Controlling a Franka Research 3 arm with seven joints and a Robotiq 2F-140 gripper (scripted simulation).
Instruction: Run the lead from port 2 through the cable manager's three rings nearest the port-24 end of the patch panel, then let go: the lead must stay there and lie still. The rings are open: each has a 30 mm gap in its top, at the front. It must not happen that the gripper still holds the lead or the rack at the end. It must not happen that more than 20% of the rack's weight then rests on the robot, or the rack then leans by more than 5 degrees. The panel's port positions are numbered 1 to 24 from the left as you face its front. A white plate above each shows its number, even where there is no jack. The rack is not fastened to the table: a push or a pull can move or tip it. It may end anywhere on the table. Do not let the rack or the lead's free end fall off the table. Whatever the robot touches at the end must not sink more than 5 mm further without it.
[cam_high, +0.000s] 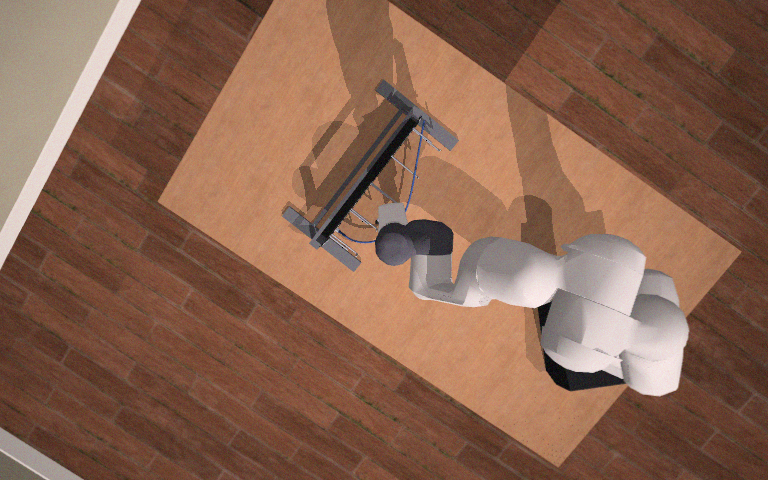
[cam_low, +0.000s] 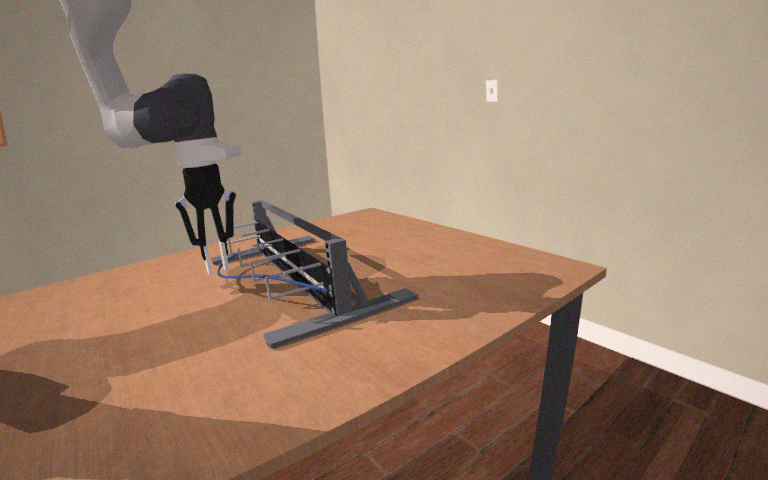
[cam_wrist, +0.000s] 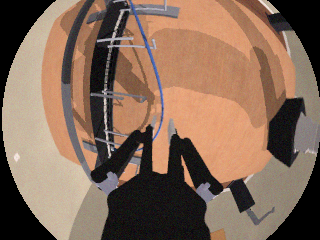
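Observation:
The grey rack (cam_high: 396, 97) (cam_low: 339, 266) (cam_wrist: 74, 94) with the black patch panel stands on the table (cam_high: 249, 141) (cam_low: 453, 294). Thin wire rings (cam_high: 351, 216) (cam_low: 249, 229) (cam_wrist: 123, 96) stick out of its front. The blue lead (cam_high: 415, 164) (cam_wrist: 159, 80) leaves the port-2 end and sags in front of the rings. It curls back toward the rack at the port-24 end. My gripper (cam_low: 215, 264) (cam_wrist: 162, 122) is low at that bend, fingertips a narrow gap apart on either side of the lead. I cannot tell whether the lead lies in any ring.
The rack's two flat feet (cam_high: 345, 254) (cam_low: 339, 319) lie across the table. The arm's base (cam_high: 589, 373) stands at the table's other end. The table edge (cam_low: 566, 288) is well away from the rack.

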